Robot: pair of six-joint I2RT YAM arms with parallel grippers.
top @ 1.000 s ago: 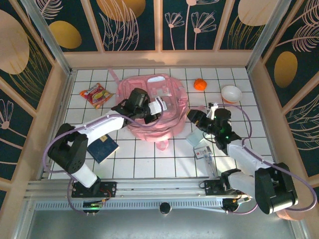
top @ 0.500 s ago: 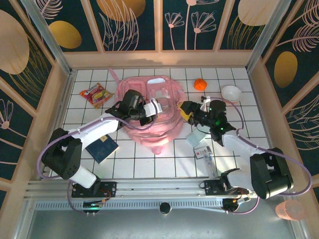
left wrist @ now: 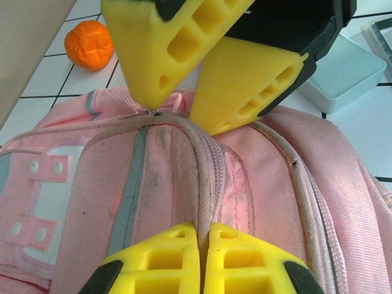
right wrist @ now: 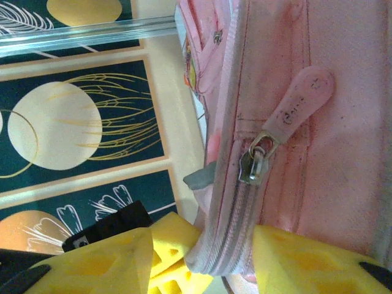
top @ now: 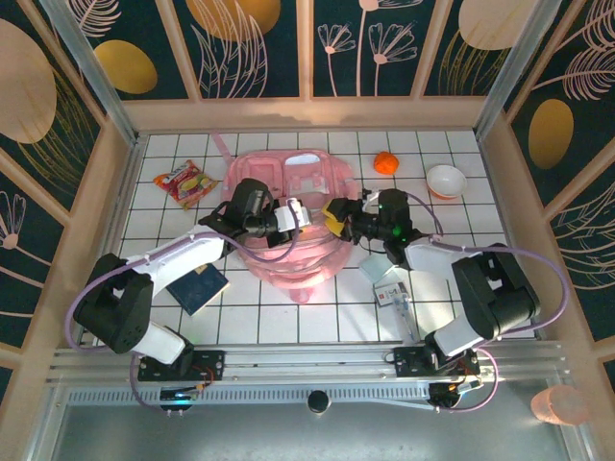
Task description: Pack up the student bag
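We see bag front-side up, long axis far-to-near, under both claws. Left claw pressed together, pinching zip ridge; right claw spread, astride same ridge.

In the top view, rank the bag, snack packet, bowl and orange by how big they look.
Largest to smallest:
1. bag, by far
2. snack packet
3. bowl, only a little smaller than the packet, so that is a close call
4. orange
All lie on the table at a similar depth, so nearness hardly skews this.
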